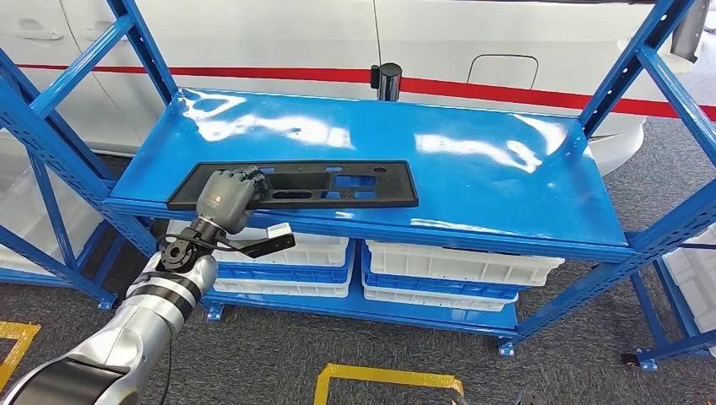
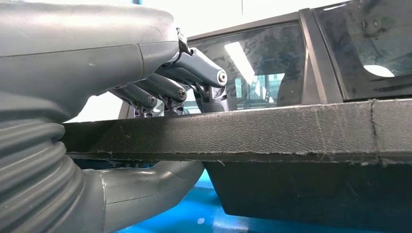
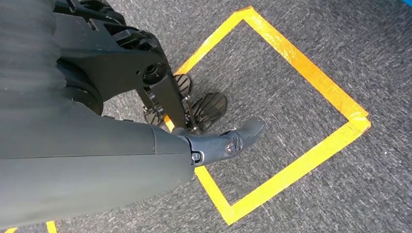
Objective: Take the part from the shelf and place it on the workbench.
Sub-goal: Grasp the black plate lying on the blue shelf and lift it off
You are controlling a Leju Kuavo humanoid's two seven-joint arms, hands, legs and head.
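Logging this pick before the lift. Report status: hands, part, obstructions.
Left hand grips the black part at its left end, fingers over, thumb under. Right hand hangs over the floor, holding nothing. Part flat on blue shelf. Nothing on top.

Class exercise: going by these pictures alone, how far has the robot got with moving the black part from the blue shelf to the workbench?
Done: the left hand has reached the black part. In hand: its fingers lie over the part's edge and its thumb sits beneath, so the grasp looks made. Left: the part lies on the blue shelf, so lifting, carrying and placing remain. The right hand hangs over the floor, holding nothing.
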